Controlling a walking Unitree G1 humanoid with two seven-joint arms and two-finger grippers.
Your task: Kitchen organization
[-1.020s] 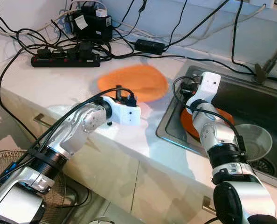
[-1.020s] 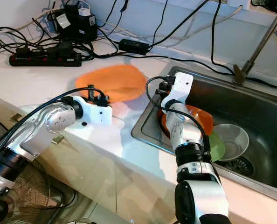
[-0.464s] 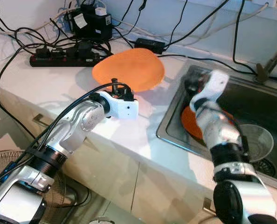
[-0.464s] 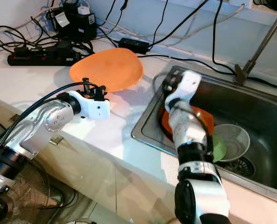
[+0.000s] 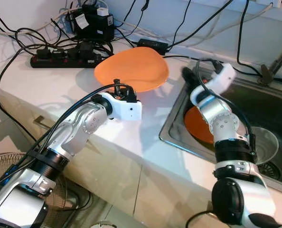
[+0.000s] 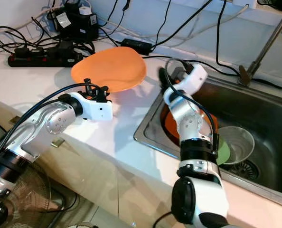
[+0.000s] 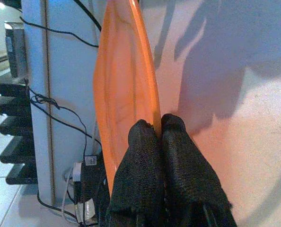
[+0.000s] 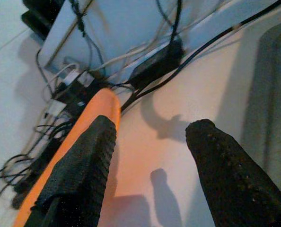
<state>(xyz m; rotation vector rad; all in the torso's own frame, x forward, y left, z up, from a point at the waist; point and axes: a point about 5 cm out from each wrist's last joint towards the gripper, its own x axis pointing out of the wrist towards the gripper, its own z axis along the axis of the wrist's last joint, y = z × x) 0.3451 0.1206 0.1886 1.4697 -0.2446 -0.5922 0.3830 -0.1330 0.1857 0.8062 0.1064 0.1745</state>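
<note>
An orange plate (image 5: pixel 131 71) is held tilted just above the white counter (image 5: pixel 60 90), left of the sink. My left gripper (image 7: pixel 155 130) is shut on its near rim; the plate (image 7: pixel 124 85) stands edge-on between the fingers. My right gripper (image 8: pixel 153 126) is open over the sink's left edge, its fingers (image 5: pixel 188 76) pointing at the plate's right rim (image 8: pixel 95 111) and close to it, with nothing between them. A second orange plate (image 5: pixel 198 123) lies in the sink (image 5: pixel 274 102), partly behind my right arm.
A pale bowl (image 5: pixel 267 142) and a green dish (image 6: pixel 221 149) lie in the sink near the drain. A black power strip (image 5: pixel 65 59), an adapter (image 5: pixel 152 46) and tangled cables crowd the counter's back. The faucet (image 5: pixel 274 66) rises at the far right.
My left gripper has lifted the orange plate off the counter and carried it slightly back. My right gripper rose from the sink and swung left toward the plate.
</note>
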